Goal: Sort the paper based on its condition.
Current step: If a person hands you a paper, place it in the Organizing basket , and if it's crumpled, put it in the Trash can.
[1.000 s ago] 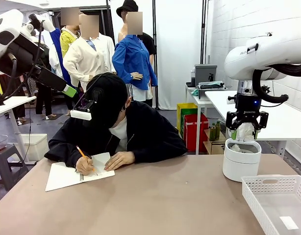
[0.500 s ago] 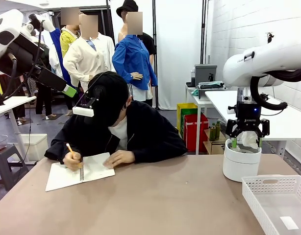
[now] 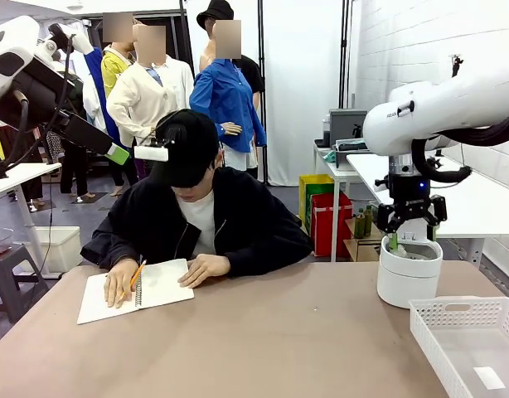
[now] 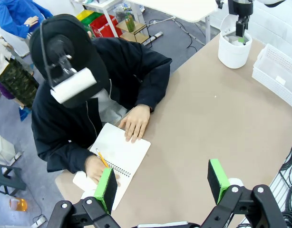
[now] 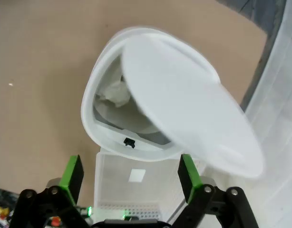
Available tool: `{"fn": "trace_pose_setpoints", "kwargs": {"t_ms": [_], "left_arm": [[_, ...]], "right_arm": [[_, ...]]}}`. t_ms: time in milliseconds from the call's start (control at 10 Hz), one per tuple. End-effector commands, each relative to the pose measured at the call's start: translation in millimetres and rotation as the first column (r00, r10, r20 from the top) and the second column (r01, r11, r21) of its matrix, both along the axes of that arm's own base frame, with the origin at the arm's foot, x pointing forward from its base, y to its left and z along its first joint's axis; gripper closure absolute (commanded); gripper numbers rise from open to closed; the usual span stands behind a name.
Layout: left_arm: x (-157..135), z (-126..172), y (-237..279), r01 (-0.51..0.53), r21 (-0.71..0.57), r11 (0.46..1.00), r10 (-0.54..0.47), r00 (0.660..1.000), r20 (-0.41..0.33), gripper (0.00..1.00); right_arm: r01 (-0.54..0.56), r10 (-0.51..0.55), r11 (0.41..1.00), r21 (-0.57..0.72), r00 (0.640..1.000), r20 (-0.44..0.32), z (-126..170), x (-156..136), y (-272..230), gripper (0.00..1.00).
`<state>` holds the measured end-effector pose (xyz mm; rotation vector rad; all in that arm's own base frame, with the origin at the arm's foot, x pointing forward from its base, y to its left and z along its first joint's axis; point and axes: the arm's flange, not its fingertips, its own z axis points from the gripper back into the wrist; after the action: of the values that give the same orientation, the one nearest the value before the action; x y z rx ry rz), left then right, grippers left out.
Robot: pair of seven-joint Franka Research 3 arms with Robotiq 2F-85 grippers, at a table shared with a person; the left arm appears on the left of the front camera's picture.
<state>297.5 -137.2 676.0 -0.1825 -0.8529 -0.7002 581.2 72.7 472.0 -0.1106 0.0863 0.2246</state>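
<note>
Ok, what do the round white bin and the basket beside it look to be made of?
Round bin: apparently moulded plastic, opaque white, smooth with a soft sheen. Its thin swing lid and one-piece rim suggest that.
Basket: also looks like plastic, white and slightly translucent. Its walls are a regular grid of small holes, typical of moulding.

1. A white round plastic bin (image 3: 409, 286) stands at the far right of the brown table (image 3: 263, 340).
2. A white perforated plastic basket (image 3: 429, 332) sits nearer, just right of it.
3. Crumpled white paper (image 5: 115, 92) lies in the bin.
4. A white spiral notebook (image 3: 167, 286) lies far left.
</note>
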Motion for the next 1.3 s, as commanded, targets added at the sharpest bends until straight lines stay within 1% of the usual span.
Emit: {"fn": "trace_pose_setpoints", "kwargs": {"t_ms": [0, 100, 200, 300, 400, 500, 600, 700, 800, 1200], "left_arm": [[0, 0, 1, 0.001, -0.007, 1.0, -0.001, 1.0, 0.002, 0.0], [0, 0, 1, 0.001, -0.007, 1.0, -0.001, 1.0, 0.002, 0.0], [0, 0, 1, 0.001, -0.007, 1.0, -0.001, 1.0, 0.002, 0.0], [0, 0, 1, 0.001, -0.007, 1.0, -0.001, 1.0, 0.002, 0.0], [0, 0, 1, 0.001, -0.007, 1.0, -0.001, 1.0, 0.002, 0.0], [0, 0, 1, 0.001, -0.007, 1.0, -0.001, 1.0, 0.002, 0.0], [0, 0, 1, 0.001, -0.007, 1.0, -0.001, 1.0, 0.002, 0.0], [0, 0, 1, 0.001, -0.007, 1.0, -0.001, 1.0, 0.002, 0.0], [0, 0, 1, 0.001, -0.007, 1.0, -0.001, 1.0, 0.002, 0.0], [0, 0, 1, 0.001, -0.007, 1.0, -0.001, 1.0, 0.002, 0.0]], "right_arm": [[-0.108, 0.108, 0.994, 0.0, 0.989, 0.097, 8, -14, 2, 0.0], [-0.107, 0.105, 0.994, 0.022, 0.991, 0.088, 11, -16, 2, 0.0], [-0.118, 0.114, 0.991, 0.069, 0.992, 0.056, 15, -23, 3, 0.0], [-0.135, 0.142, 0.969, 0.208, 0.99, -0.021, 24, -39, 10, 0.0], [-0.196, 0.214, 0.944, 0.266, 0.976, -0.039, 29, -56, 19, 0.0], [-0.274, 0.294, 0.92, 0.281, 0.955, -0.033, 32, -75, 28, 0.0], [-0.346, 0.352, 0.908, 0.236, 0.936, 0.017, 32, -90, 37, 0.0], [-0.385, 0.387, 0.901, 0.2, 0.921, 0.029, 28, -91, 39, 0.0], [-0.276, 0.288, 0.926, 0.257, 0.957, -0.009, 34, -71, 37, 0.0], [-0.276, 0.288, 0.926, 0.257, 0.957, -0.009, 34, -71, 37, 0.0]]}}
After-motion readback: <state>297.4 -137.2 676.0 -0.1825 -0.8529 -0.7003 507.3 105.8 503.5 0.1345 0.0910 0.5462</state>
